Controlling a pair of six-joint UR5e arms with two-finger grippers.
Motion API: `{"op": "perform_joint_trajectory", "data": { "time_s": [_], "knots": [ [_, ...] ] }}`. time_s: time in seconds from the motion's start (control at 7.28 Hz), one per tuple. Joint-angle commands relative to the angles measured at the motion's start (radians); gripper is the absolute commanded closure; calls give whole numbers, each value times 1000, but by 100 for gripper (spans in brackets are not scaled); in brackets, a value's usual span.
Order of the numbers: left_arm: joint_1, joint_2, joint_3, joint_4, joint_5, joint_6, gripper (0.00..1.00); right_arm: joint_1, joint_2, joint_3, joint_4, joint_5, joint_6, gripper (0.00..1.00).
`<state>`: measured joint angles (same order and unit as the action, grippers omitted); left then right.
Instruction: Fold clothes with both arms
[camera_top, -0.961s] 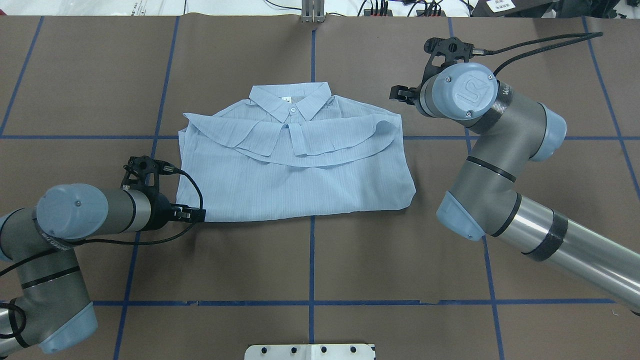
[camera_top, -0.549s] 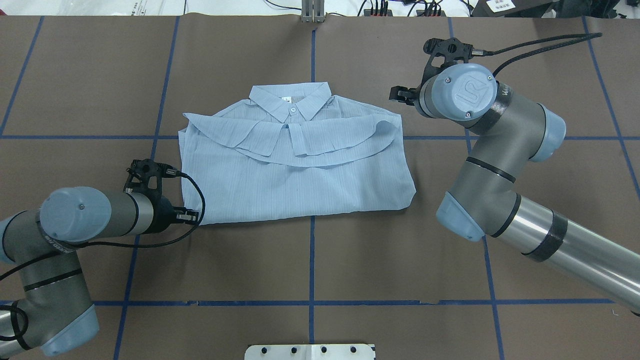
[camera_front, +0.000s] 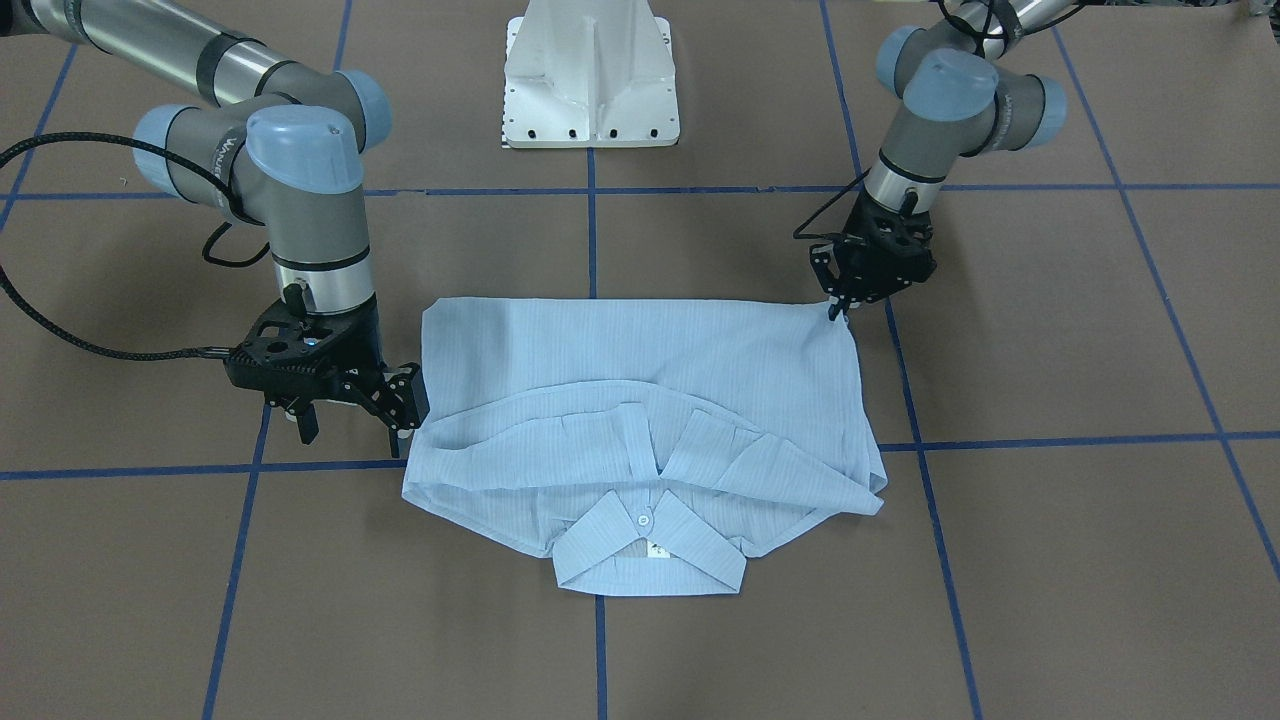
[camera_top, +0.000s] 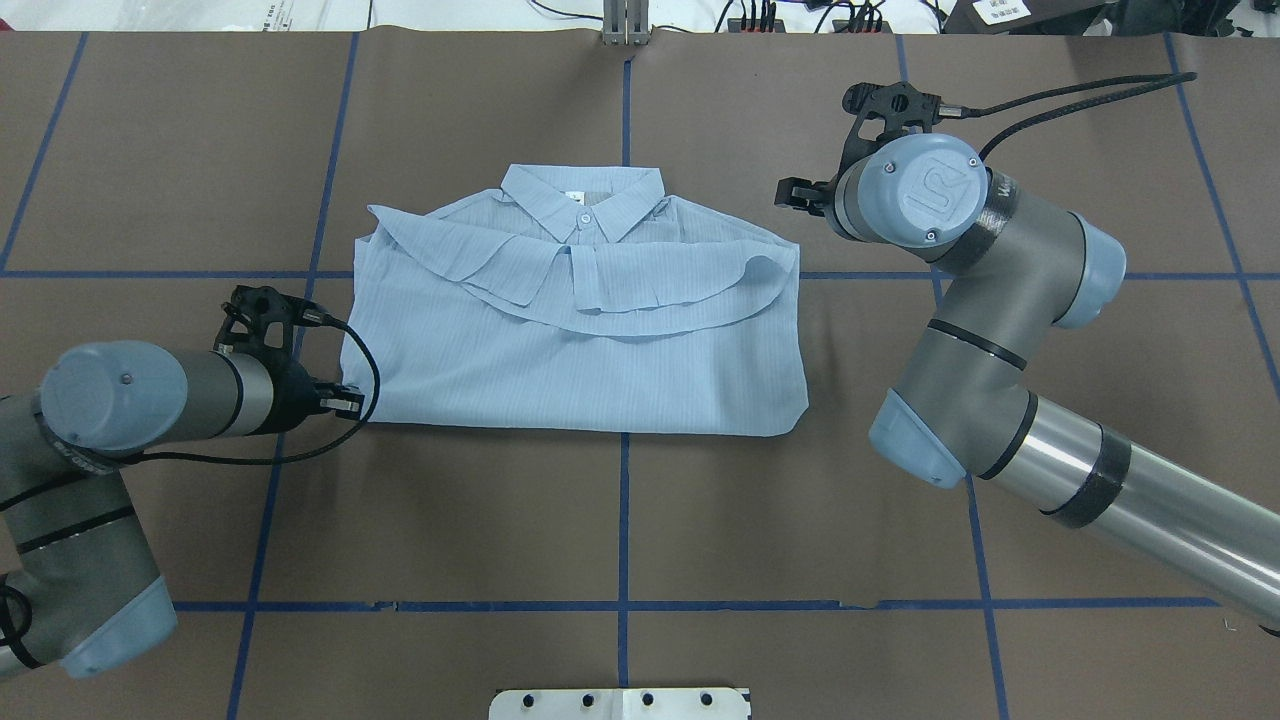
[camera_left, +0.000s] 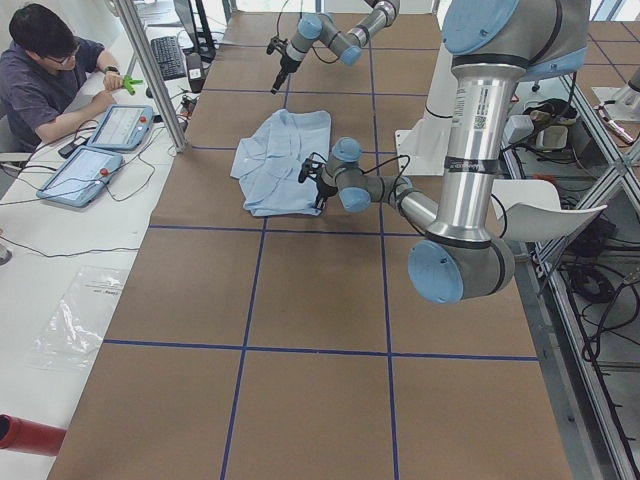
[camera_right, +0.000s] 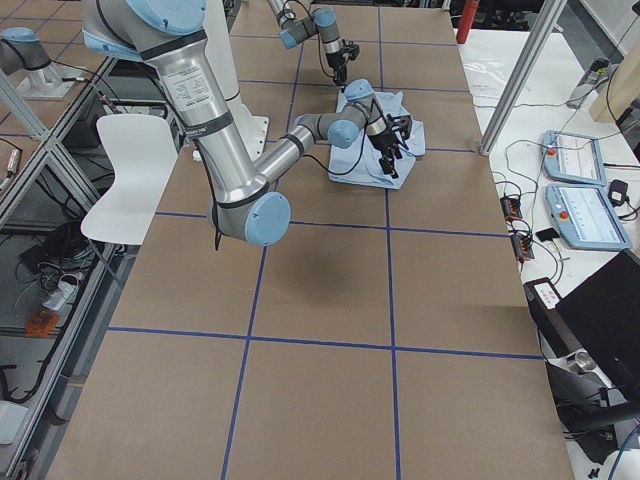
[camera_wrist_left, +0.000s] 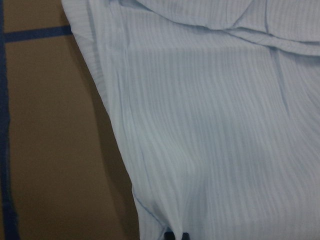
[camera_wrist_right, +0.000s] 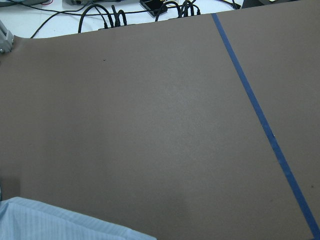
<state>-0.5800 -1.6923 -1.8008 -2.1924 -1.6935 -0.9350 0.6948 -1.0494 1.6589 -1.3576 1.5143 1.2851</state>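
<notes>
Nearest the robot, the left gripper (camera_top: 345, 400) lay low at the near left corner of the shirt (camera_top: 590, 360), its claws drawn together. The left wrist view showed cloth running down between the dark tips, so they were probably pinched on the fabric rather than resting on it, though only a sliver of them showed. Pulling that corner across the table (camera_top: 800, 520) looked like a way to drag and turn the cloth, and the near edge did lie straight. The shirt itself rested flat, front up, astride the centre tape line (camera_top: 623, 520), already doubled into a squat rectangle with a curved flap (camera_top: 620, 300) laid across the chest (presumably sleeves or hem brought over). Farther off, the right gripper (camera_front: 358, 425) hung just beside the far right shoulder, claws spread apart and holding nothing, seemingly placed to take that corner next. Farthest lay the buttoned collar (camera_top: 583, 205), pointing away from the robot.
</notes>
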Motion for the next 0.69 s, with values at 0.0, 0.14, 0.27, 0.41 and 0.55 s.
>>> {"op": "perform_joint_trajectory", "data": {
  "time_s": [0.0,0.14,0.27,0.41,0.55],
  "knots": [
    [-191,-6,94,-1,0,228,100,-8,2,-1,0,0,5,0],
    [-275,-76,201,-7,0,316,100,-12,6,-1,0,0,5,0],
    [-331,-201,345,-7,0,371,100,-17,12,-1,0,-2,8,0],
    [-362,-319,498,-9,2,372,100,-21,15,1,0,-2,13,0],
    [-379,-436,627,-9,8,371,100,-24,17,4,2,-2,22,0]
  ]
}}
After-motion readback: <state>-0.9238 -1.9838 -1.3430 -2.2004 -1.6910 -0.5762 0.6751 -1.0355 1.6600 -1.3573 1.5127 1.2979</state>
